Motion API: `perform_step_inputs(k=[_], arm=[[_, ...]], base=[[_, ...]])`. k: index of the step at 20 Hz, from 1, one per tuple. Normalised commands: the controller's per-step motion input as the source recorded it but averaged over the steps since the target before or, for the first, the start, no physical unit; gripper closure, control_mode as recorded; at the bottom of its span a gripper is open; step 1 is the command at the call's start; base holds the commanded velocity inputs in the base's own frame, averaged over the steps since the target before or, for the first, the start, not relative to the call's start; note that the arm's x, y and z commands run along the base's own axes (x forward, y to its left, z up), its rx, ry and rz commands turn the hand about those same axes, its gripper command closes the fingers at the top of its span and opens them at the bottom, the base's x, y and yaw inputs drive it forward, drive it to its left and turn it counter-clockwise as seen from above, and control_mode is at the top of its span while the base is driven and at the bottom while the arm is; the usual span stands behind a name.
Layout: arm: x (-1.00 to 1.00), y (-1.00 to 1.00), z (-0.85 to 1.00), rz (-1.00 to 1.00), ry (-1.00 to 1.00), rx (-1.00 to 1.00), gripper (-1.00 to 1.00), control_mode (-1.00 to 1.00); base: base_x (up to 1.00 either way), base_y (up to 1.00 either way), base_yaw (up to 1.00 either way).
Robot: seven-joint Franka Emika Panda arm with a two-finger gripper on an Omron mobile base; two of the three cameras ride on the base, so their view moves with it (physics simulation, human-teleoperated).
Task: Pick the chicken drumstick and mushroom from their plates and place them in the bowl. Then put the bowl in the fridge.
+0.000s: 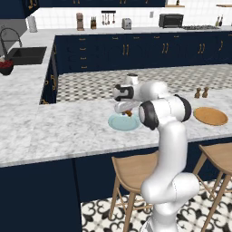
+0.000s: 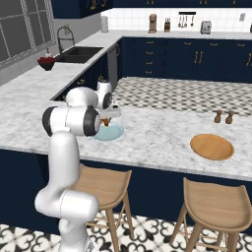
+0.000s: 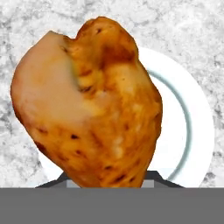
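Gripper point(image 1: 127, 112) clamped on chicken drumstick point(image 3: 89, 105), frame centre: orange-brown, dark-speckled, paler patch upper left, bulbous end near camera. Pale blue plate point(image 3: 192, 113) behind, on marble counter point(image 3: 26, 26).

Drumstick held over one plate, second plate far along the counter.

The chicken drumstick point(image 3: 94, 105) hangs in the gripper point(image 1: 127, 111) above the near plate point(image 1: 118, 123), clear of it, on the counter point(image 1: 54, 127). The other plate point(image 2: 212, 146) lies well apart to the right, with two shakers point(image 2: 224, 117) just behind it. Two stools point(image 2: 219, 204) stand before the counter; a sink point(image 2: 78, 53) sits far behind, to the left.
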Motion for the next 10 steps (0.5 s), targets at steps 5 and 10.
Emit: perform_step_inputs(k=[5,10], arm=[[-0.91,0.01,0.92,-0.13,-0.19,-0.03,1.0,-1.0],[-1.0,0.0,0.66,-0.22,-0.17,-0.01,1.0,-1.0]], base=[[0.0,0.0,0.0],[0.0,0.0,0.0]])
